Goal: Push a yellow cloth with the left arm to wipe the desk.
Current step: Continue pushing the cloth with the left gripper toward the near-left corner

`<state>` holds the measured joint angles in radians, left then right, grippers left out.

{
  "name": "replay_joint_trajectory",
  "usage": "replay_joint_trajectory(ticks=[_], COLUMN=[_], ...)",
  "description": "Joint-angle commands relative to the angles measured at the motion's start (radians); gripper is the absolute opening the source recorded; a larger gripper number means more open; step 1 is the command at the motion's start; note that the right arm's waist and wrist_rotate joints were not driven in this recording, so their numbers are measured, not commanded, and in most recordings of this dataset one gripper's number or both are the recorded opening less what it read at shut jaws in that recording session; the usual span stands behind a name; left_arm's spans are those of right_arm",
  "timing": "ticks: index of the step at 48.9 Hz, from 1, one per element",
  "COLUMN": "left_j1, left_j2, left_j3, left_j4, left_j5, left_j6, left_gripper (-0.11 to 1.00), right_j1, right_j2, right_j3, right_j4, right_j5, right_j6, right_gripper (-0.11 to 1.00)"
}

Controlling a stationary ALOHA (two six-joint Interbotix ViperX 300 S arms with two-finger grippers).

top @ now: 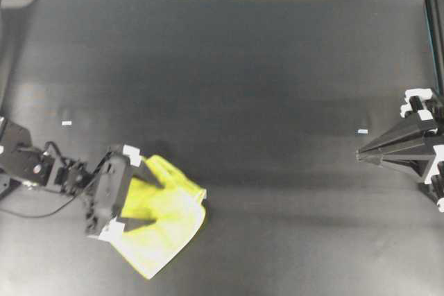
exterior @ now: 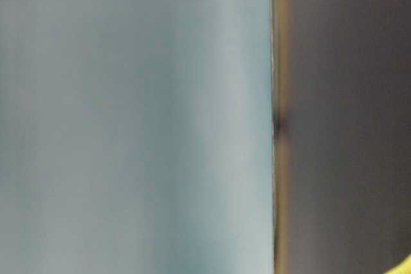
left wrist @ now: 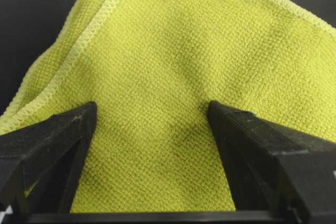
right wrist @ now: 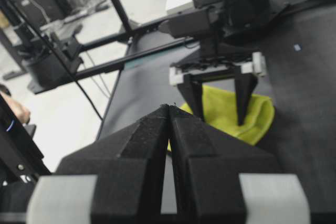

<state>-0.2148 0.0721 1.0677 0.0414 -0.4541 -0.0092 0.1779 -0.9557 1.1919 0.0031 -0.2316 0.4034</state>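
Left claw (left wrist: 152, 114) spread on yellow cloth (top: 163, 216), table-level view mostly blur

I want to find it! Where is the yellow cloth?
In the overhead view the soft lemon-yellow cloth lies at the lower left of the matte black desk, under the left arm's open black gripper.

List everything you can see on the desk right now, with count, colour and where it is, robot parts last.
cloth: 1, yellow, near-left of the desk, under the left pincer
tape marks: 2, pale, one on the left side and one on the right
desk: 1, black, fills the overhead view
left pincer: 1, black with white pads, open, both tips on the cloth
right pincer: 1, black with white pads, shut, at the right edge, apart from the cloth
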Motion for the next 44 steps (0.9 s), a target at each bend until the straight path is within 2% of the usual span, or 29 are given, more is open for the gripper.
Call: replay_joint_trajectory(ticks=[1,11,18,33,44], left_j1=[-0.043,-0.124,-0.15,-0.144,-0.101], left_j2=[-0.018,-0.025,-0.026,-0.055,-0.153], left_j3=[0.002,-0.012,-0.023,-0.025,-0.02], left_j4=[0.003,0.003,0.002,0.003,0.003], left_j5=[0.025,0.071,0.074,0.074,0.091], left_j6=[-0.003,-0.006,-0.006,0.008,0.029], left_gripper=[0.84,0.84,0.84,0.84,0.84], right_j1=[0.0,0.0,0.0,0.0,-0.002], right_j2=[0.003,0.002,0.002,-0.002,-0.005], right_j3=[-0.006,-0.006,-0.006,-0.008,-0.008], right_j4=[0.002,0.002,0.002,0.002,0.002], right_j5=[-0.006,-0.009,-0.012,-0.012,-0.014], right_j6=[0.0,0.0,0.002,0.0,0.0], right_gripper=[0.0,0.0,0.0,0.0,0.0])
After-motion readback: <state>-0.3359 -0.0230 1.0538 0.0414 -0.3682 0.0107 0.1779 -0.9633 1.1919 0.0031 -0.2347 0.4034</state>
